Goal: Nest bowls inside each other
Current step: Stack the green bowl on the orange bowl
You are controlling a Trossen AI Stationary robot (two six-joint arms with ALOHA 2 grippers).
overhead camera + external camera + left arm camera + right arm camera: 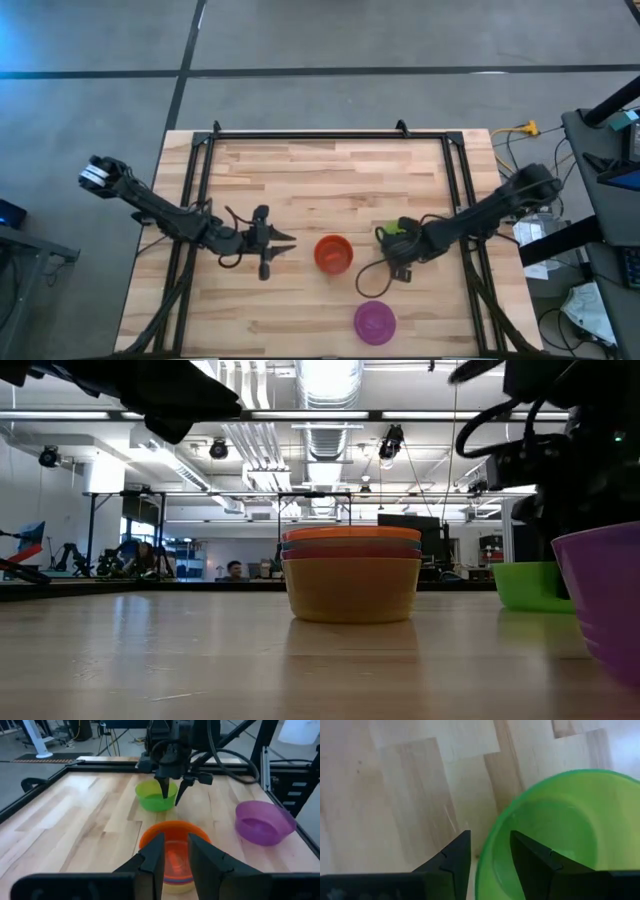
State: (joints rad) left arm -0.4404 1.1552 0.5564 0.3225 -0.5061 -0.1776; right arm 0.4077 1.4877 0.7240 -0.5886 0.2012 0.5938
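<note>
six bowls (352, 575), four of them stacked.

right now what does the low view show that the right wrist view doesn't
Only the low view shows the stack of nested bowls, yellow at the bottom and orange-red on top, the purple bowl at the near right edge, and the room behind the table. Only the right wrist view shows the right end effector open, one finger outside the green bowl's rim and one inside it, and the hollow of that bowl. Both show the green bowl and the wooden table.
</note>
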